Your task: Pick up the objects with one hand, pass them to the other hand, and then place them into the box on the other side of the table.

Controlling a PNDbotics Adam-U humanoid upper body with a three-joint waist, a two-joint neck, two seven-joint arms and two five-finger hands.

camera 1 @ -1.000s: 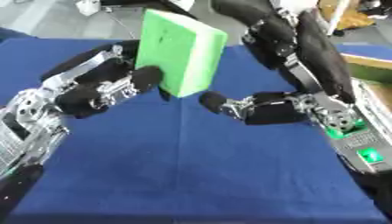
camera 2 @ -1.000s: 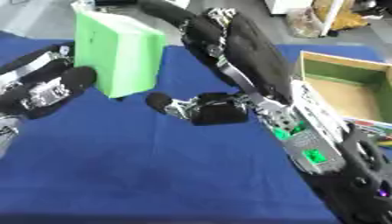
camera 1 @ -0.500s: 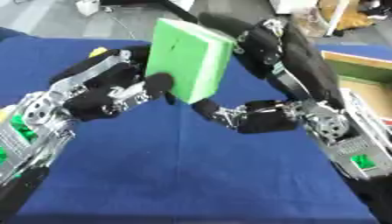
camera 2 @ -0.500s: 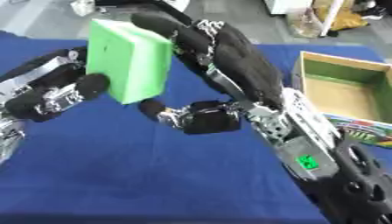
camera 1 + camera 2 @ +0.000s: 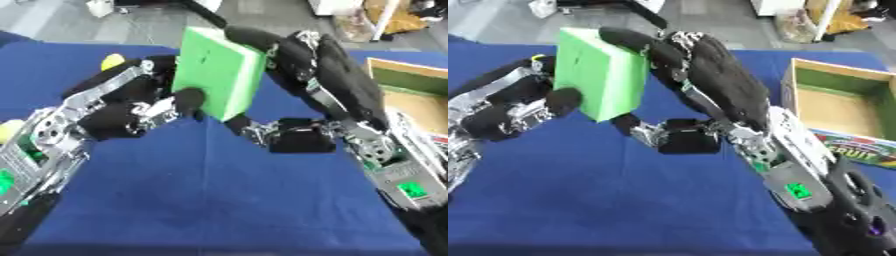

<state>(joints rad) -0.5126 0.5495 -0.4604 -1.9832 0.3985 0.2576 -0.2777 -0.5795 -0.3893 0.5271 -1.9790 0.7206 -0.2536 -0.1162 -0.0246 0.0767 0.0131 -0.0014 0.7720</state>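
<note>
A green block (image 5: 219,75) is held upright above the blue table (image 5: 201,200), tilted a little to the right. My left hand (image 5: 122,112) grips its left side, with the thumb (image 5: 188,97) pressed on the front face and the fingers curled behind. My right hand (image 5: 337,82) wraps the block from the right. Its fingers (image 5: 254,37) hook over the top edge and its thumb (image 5: 241,125) sits by the bottom corner. The open cardboard box (image 5: 794,90) with a green inside stands at the right edge of the table.
A small yellow thing (image 5: 111,61) lies on the cloth behind my left hand. Another pale yellow one (image 5: 9,129) shows at the left edge. A printed colourful panel (image 5: 859,150) forms the front of the box.
The block has shifted slightly right and tilted more. My left hand has stayed on it, its thumb still on the front face, while my right hand still holds it.
</note>
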